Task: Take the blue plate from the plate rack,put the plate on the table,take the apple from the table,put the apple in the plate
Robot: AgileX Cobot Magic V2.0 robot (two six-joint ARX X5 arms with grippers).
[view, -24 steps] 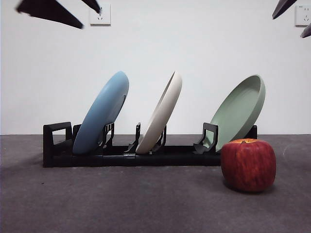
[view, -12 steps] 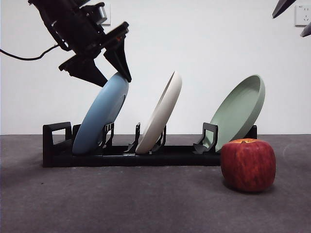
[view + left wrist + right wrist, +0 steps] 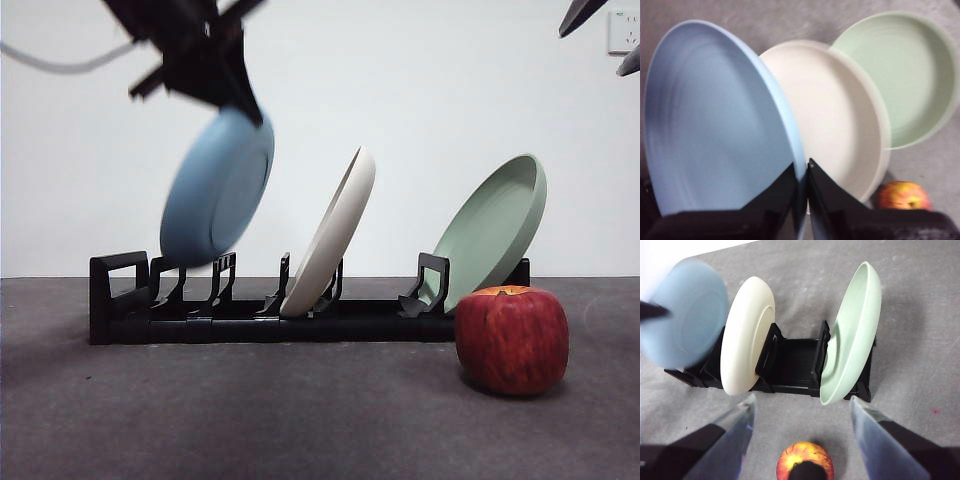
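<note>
Left gripper (image 3: 801, 172) pinches the plate (image 3: 216, 188) by its rim (blurred), clear of the rack (image 3: 250, 312), for carrying

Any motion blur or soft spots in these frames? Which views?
Front view: left gripper and blue plate smeared by motion; apple and plate rack sharp. Left wrist view: whole frame soft, plate edges smeared. Right wrist view: blue plate blurred, cream plate and green plate crisp; right gripper jaws near and defocused.
</note>
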